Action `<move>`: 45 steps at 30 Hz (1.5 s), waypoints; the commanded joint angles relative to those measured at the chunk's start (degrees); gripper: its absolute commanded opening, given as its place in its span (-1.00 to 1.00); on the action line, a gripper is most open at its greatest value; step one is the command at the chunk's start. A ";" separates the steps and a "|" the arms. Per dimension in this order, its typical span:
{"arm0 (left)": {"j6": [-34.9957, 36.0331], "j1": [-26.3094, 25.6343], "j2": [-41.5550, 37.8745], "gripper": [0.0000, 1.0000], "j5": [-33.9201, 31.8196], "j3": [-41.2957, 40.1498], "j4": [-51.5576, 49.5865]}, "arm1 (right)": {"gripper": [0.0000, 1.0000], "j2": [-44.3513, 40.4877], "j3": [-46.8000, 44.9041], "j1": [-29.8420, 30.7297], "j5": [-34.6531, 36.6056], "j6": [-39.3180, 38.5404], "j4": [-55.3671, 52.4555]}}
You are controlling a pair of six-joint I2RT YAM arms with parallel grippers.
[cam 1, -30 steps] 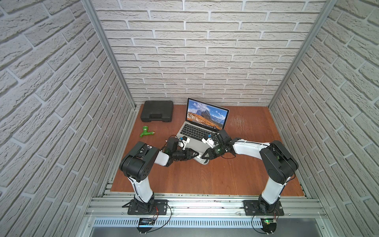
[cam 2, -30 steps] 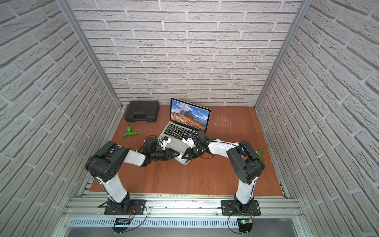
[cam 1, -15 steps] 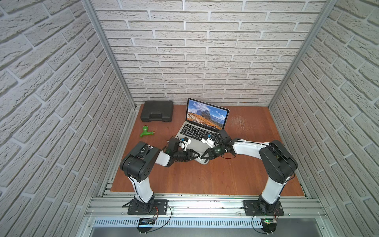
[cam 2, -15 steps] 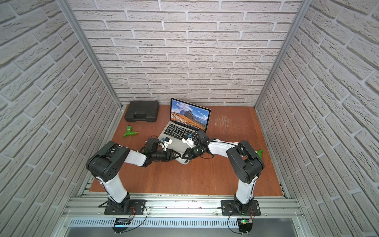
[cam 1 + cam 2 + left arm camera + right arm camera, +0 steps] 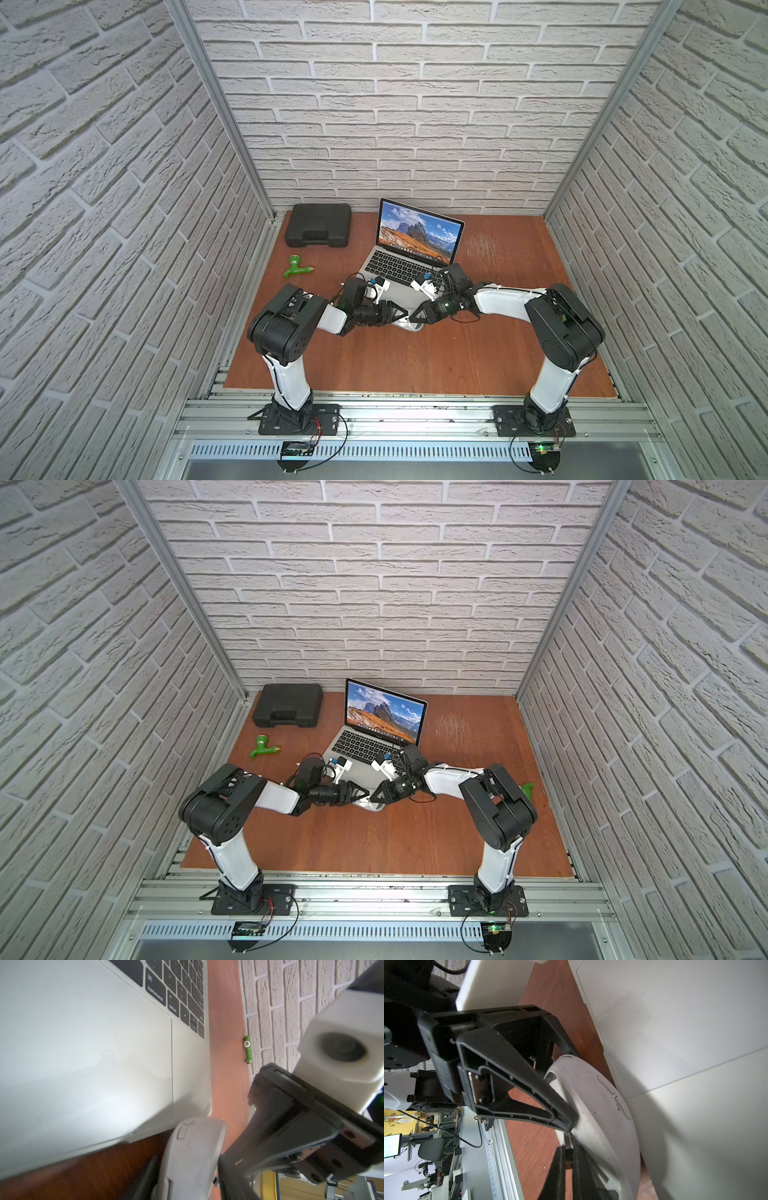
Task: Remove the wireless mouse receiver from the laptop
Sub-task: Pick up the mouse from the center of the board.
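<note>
The laptop [image 5: 399, 270] [image 5: 365, 746] stands open at the back middle, and its palm rest [image 5: 83, 1043] [image 5: 675, 1022] fills both wrist views. The grey-white mouse [image 5: 409, 325] [image 5: 372, 806] [image 5: 193, 1157] [image 5: 602, 1115] is just in front of it. My left gripper [image 5: 399, 313] [image 5: 359, 793] [image 5: 187, 1159] is closing on the mouse, one finger at each side. My right gripper [image 5: 415, 318] [image 5: 376, 798] [image 5: 568, 1151] is shut on the wireless mouse receiver [image 5: 568, 1152] [image 5: 216, 1181]. The receiver's silver plug sticks out beside the mouse, clear of the laptop.
A black plastic case [image 5: 318, 226] lies at the back left, with a green tap-shaped part [image 5: 297, 268] in front of it. Another green part [image 5: 527, 788] [image 5: 247, 1049] lies by the right wall. Brick walls close in three sides, and an aluminium rail [image 5: 415, 409] runs along the front.
Both arms stay almost where they were, tips meeting at the mouse in front of the laptop. No clear movement shows in the top views.
</note>
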 commanded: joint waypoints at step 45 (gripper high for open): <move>23.57 -0.35 -17.65 -1.00 27.94 15.24 -56.89 | -0.95 -20.37 29.78 18.74 30.57 -45.45 -59.27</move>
